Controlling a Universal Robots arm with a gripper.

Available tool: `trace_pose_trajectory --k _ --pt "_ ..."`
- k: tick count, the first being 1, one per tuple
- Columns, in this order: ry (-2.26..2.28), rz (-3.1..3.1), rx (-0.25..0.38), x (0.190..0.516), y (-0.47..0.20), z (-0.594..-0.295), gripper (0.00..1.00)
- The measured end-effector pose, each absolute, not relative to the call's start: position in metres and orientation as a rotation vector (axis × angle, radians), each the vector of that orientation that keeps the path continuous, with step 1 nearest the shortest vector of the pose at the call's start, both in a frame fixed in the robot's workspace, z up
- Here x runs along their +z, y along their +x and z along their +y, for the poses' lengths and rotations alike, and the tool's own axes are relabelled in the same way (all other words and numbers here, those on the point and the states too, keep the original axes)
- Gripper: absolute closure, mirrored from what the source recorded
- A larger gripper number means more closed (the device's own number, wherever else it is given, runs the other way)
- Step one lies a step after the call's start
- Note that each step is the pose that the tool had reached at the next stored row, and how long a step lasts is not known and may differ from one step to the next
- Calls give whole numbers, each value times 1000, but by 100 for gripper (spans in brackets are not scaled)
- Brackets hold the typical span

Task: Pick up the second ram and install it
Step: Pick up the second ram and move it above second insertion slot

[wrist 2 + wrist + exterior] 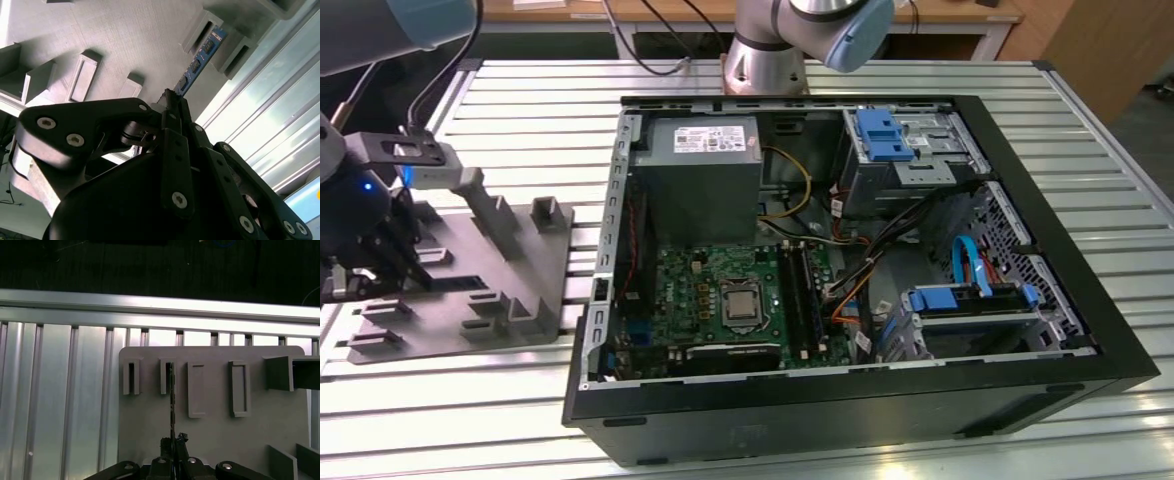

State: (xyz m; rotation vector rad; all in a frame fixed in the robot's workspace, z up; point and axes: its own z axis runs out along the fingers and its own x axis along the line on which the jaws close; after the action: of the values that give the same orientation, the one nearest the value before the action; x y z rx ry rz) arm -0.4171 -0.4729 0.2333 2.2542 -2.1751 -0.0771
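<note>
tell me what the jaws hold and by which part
The ram, pinched between the jaws near its middle; its far end is at a slot of the holder.

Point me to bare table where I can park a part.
Bare slats on the exterior view's right of the PC case, and behind it beside the arm's base. Crowded: inside the case, and the grey holder plate, where the gripper grips the ram stick.

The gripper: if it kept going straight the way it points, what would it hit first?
The second ram: the gripper is closed near its middle, and the stick lies level across the way the gripper points, over the grey holder plate. Depth is unclear.
</note>
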Motion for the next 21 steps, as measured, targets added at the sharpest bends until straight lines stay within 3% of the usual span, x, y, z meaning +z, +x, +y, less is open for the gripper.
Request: trace_pose_trajectory --k 21 --pt "2254 -2175 -77 252 -417 -473 86"
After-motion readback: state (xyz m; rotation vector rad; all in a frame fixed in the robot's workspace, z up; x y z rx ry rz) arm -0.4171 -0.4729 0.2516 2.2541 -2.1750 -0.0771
